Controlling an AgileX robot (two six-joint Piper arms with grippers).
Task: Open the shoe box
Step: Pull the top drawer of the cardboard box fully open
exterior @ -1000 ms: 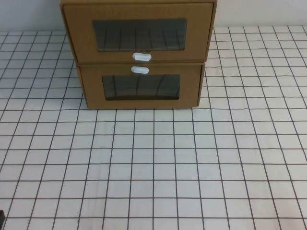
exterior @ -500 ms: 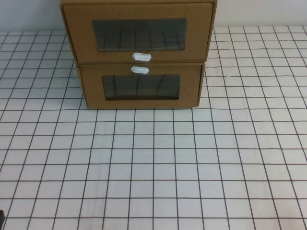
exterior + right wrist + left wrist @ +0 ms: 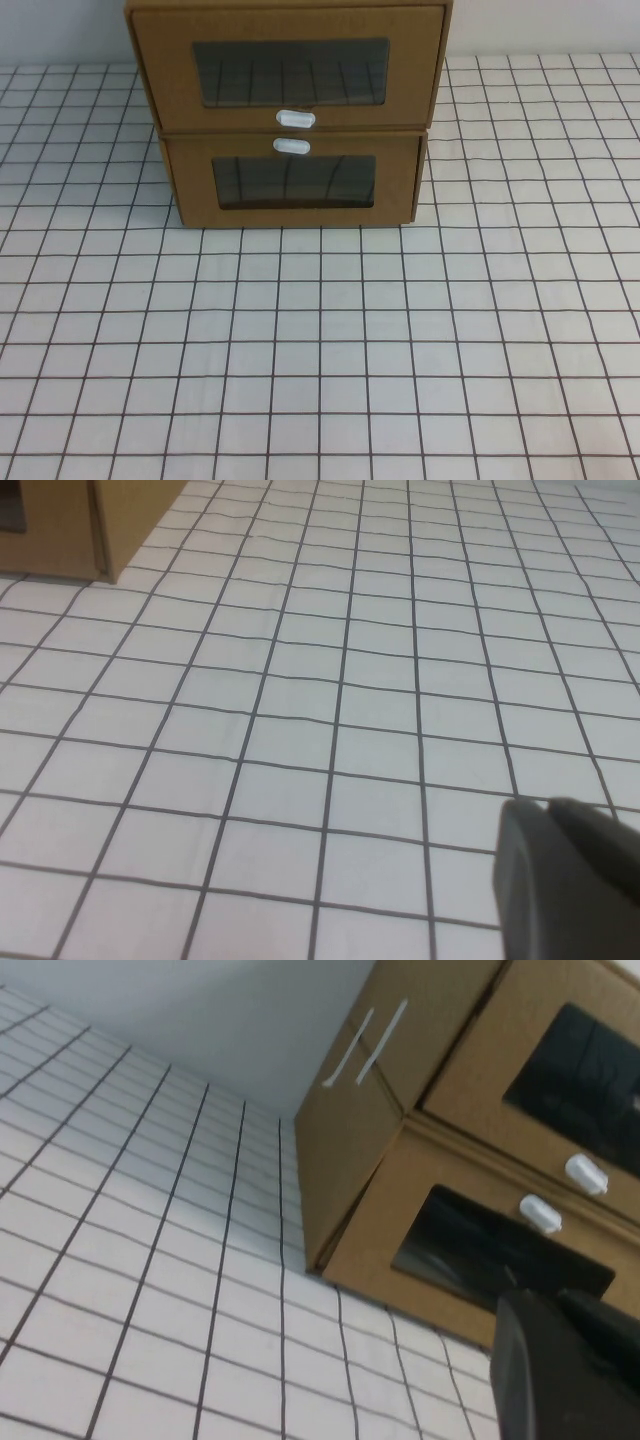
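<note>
Two brown cardboard shoe boxes are stacked at the back of the table, the upper box [image 3: 290, 65] on the lower box [image 3: 295, 180]. Each has a dark window in its front and a white handle, the upper handle [image 3: 296, 119] just above the lower handle [image 3: 291, 146]. Both fronts look closed. Neither gripper appears in the high view. In the left wrist view my left gripper [image 3: 553, 1305] is shut and empty, off the boxes' left front corner, with both handles [image 3: 540, 1213] in sight. My right gripper [image 3: 548, 808] hangs shut and empty over the table, well away from the lower box's corner [image 3: 60, 530].
A white cloth with a black grid [image 3: 320, 350] covers the table in front of and beside the boxes. A pale wall [image 3: 230, 1020] rises right behind the boxes.
A small dark piece of the left arm at the bottom left corner of the high view has slipped out of sight. The boxes have not moved.
</note>
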